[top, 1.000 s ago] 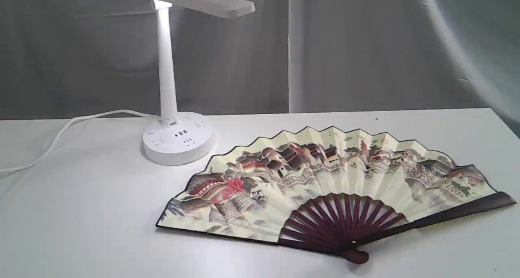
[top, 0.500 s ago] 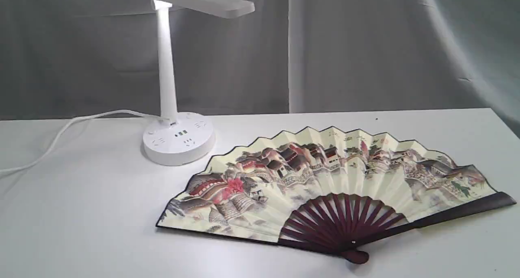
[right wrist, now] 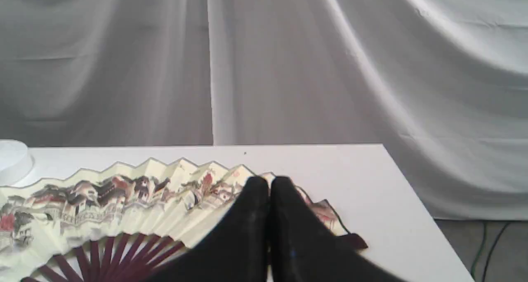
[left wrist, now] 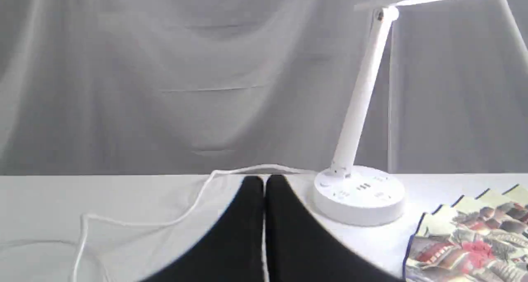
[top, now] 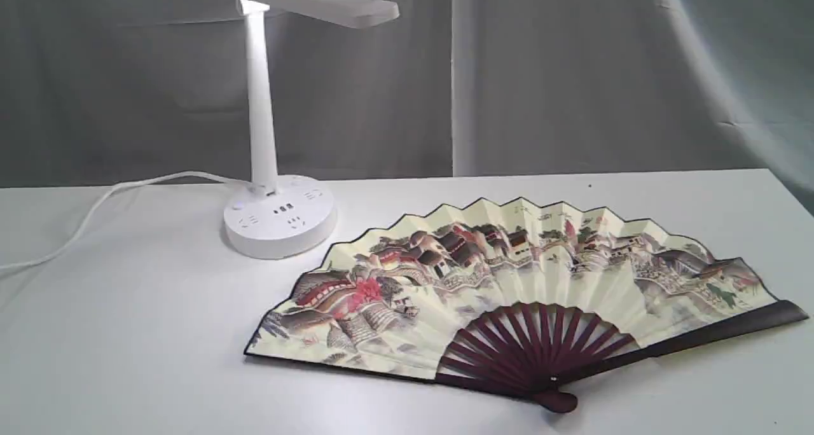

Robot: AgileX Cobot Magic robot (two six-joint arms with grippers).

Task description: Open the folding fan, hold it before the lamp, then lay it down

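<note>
Folding fan [top: 509,276] lies spread flat on the matte white surface [top: 127,333]. Pleated cream paper, painted village roofs and red blossoms; maroon wooden ribs converge on a rounded pivot. Near its left edge stands the smooth white plastic lamp [top: 262,104]: flat rectangular head, slim stem, round socketed base, cord [top: 191,173] trailing away. Left fingers [left wrist: 251,199] and right fingers [right wrist: 255,199], black and tapered, each pressed together, holding nothing.

White table [top: 127,333], one flat top. On it:
- fan [top: 509,282], spread fully open, lying flat, painted face up, near right, pivot toward the near edge
- lamp [top: 280,222], round base standing far left, near the fan, not touching
- cord [top: 95,212], white, trailing left from the base
</note>
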